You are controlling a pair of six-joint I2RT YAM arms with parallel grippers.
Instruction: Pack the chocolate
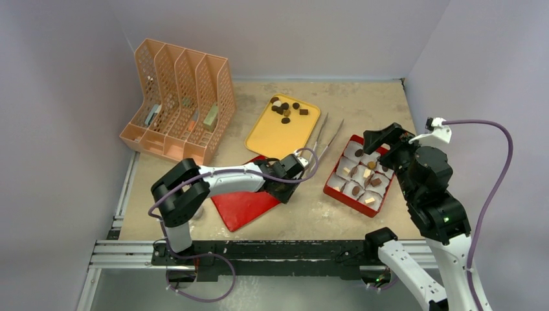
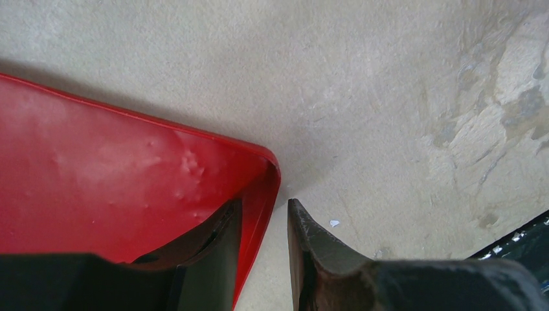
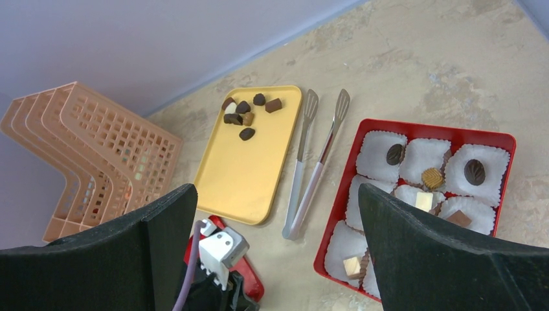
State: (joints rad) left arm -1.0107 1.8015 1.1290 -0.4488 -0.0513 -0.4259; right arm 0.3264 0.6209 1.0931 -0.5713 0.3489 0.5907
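Both jaw pairs parted: my left gripper (image 2: 263, 204) straddles the red lid (image 2: 97, 181) corner; my right gripper (image 3: 275, 191) hangs over boxed chocolate (image 3: 474, 172).

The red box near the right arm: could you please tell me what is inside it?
The red box holds white paper cups, several with one chocolate each: dark rounds, tan and white blocks. In the top view the right arm hides its far right corner.

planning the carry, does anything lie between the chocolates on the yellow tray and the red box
Yes: tongs lie flat between the yellow tray of chocolates and the red box; a lifted carry would likely clear them.
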